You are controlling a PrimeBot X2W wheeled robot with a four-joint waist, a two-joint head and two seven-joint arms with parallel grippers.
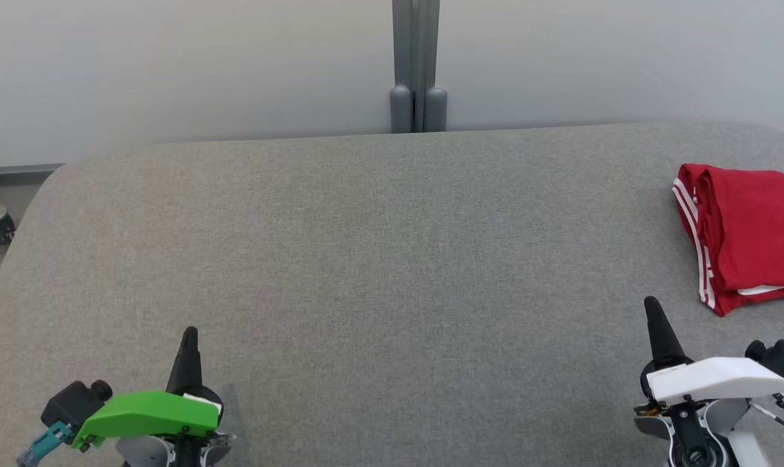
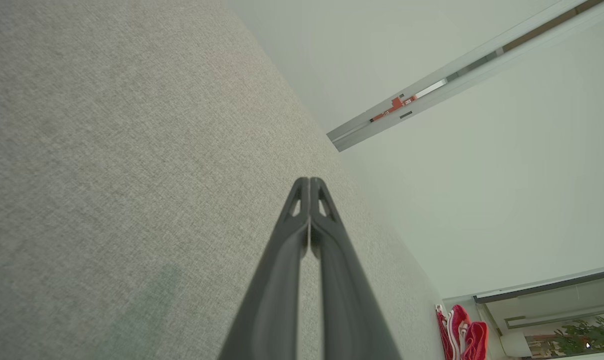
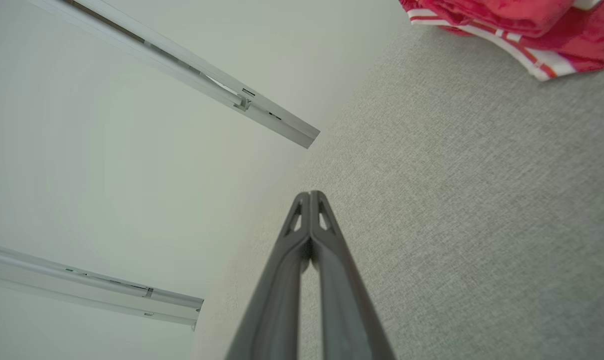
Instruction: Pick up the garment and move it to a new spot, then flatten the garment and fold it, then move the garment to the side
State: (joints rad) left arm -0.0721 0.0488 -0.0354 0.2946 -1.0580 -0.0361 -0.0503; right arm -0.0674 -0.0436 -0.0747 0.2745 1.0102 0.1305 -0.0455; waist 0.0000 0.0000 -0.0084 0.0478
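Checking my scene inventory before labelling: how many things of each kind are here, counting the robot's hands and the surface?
Red garment: 1, white-striped
Hands: 2, left hand under a green cover, right hand under a white cover, both shut
Grey table: 1
Total: 4

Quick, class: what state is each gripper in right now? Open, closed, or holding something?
Left gripper: closed, holding nothing.
Right gripper: closed, holding nothing; the folded red garment lies apart from it on the table.
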